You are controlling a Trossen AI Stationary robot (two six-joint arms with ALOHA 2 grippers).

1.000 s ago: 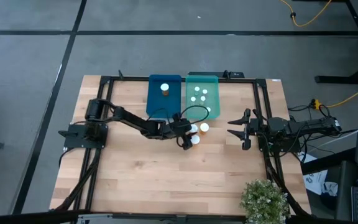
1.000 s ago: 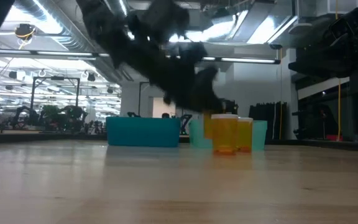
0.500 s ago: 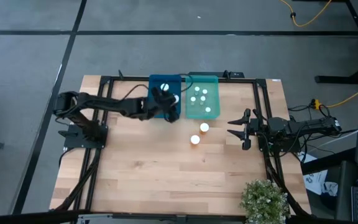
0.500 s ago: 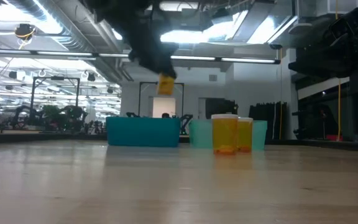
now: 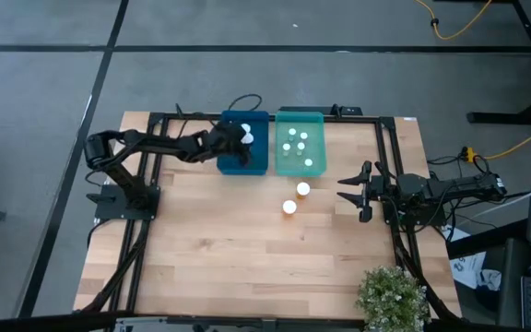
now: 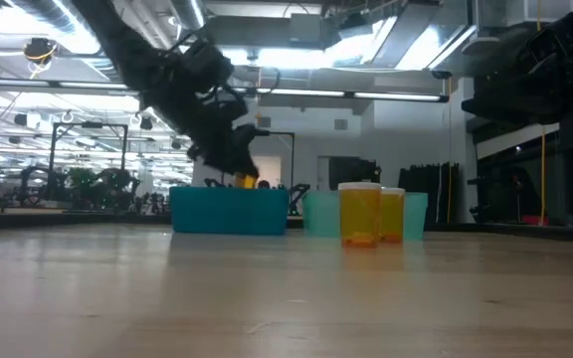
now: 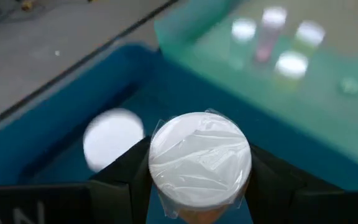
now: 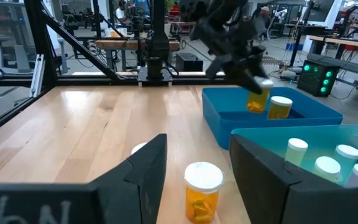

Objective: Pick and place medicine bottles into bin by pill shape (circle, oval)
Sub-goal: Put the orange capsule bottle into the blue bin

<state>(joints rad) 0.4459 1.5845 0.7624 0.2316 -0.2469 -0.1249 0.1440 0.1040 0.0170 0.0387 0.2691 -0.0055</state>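
My left gripper (image 5: 243, 138) hangs over the blue bin (image 5: 231, 159), shut on an orange medicine bottle (image 8: 258, 99) with a white cap (image 7: 199, 155). A second orange bottle (image 8: 280, 107) stands in that bin. The green bin (image 5: 313, 120) beside it holds several small pale bottles (image 8: 327, 165). Two orange bottles (image 5: 303, 189) (image 5: 289, 207) stand on the wood between the bins and my right gripper (image 5: 350, 194). That gripper waits open at the table's right side. My left gripper pinches the bottle at its capped upper end (image 7: 160, 163) between its two fingers (image 7: 122, 180), one on each side of the cap. The fingers slant down from the table's left side. The orange body hangs below them, slightly tilted, clear of the bin.
A black metal frame (image 5: 192, 117) runs around the table's edges. A potted plant (image 5: 391, 297) stands at the near right corner. Bare wood (image 5: 219, 249) spreads across the near half.
My left gripper has lifted one orange bottle clear from the group in the middle of the table. It has carried it toward the far left and now stands over the blue bin. Two bottles stay where they stood.
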